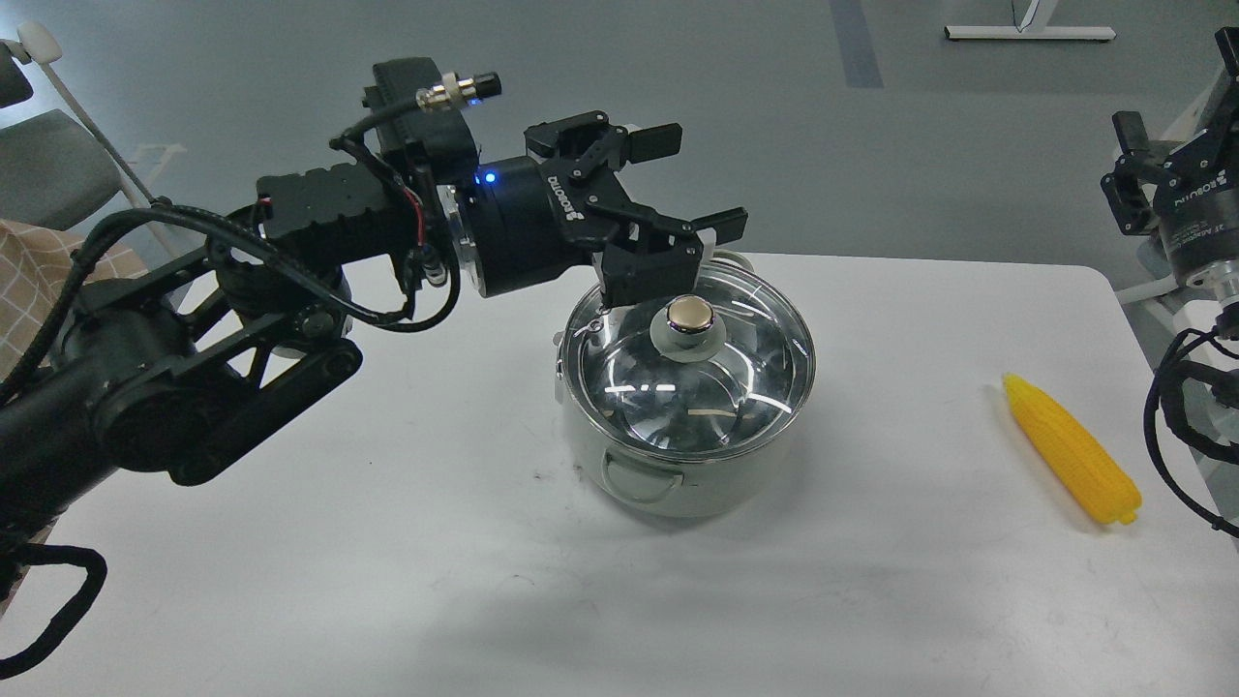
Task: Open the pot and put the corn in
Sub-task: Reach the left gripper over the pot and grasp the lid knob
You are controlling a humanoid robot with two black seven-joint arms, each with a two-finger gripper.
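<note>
A: How many things sit on the counter (387,542)?

B: Three, counted: one pot (682,474), one glass lid (678,382) closing it, and one corn (1070,448).

A: And tools?

B: Two. The left tool (692,184) hangs with its two fingers spread wide apart, holding nothing. The lid's single gold knob (688,314) lies just below and slightly toward me from it, not touched.

A: Where is the pot from that tool?

B: Directly beneath and a little nearer me, upright, with one loop handle (634,476) facing me and a second peeking out behind the tool's lower finger.

A: The corn?

B: Well off to the left tool's right, flat on the counter, closer to the right tool (1147,184), which hangs beyond the counter's edge. That one's fingers stand wide open.
</note>
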